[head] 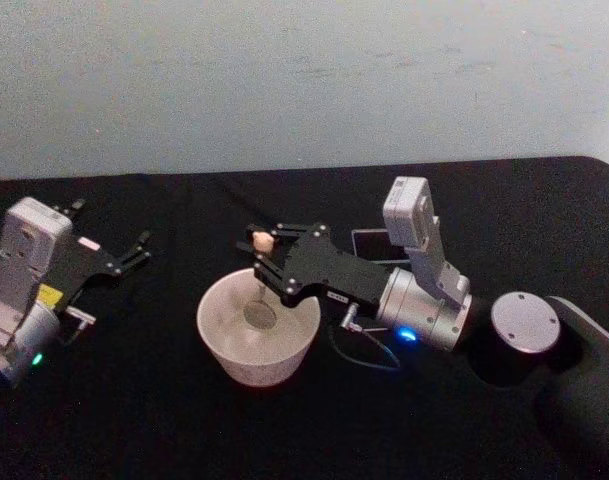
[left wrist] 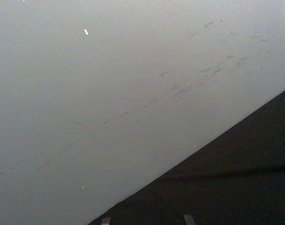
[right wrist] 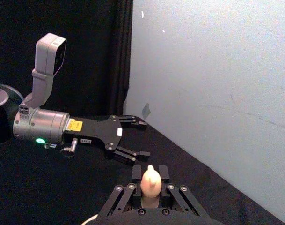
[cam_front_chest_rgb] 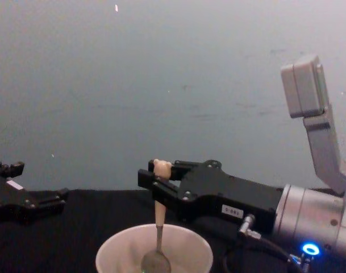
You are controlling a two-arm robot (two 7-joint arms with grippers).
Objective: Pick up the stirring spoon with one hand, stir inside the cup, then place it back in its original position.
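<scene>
The cream-white cup (head: 234, 345) stands in the middle of the black table, also low in the chest view (cam_front_chest_rgb: 116, 256). My right gripper (head: 260, 252) hangs just above its far rim, shut on the beige handle of the stirring spoon (cam_front_chest_rgb: 159, 213). The spoon stands upright, its bear head (right wrist: 150, 180) above the fingers and its metal bowl (cam_front_chest_rgb: 156, 263) down inside the cup. The dark grey square holder (head: 369, 245) sits behind the right wrist, partly hidden by it. My left gripper (head: 109, 226) rests open at the table's left, seen side-on from the right wrist (right wrist: 146, 139).
A loose cable (head: 369, 357) hangs from the right wrist beside the cup. The right arm's round grey joint cap (head: 524, 322) sits at the right. A pale wall (left wrist: 133, 70) runs along the table's far edge.
</scene>
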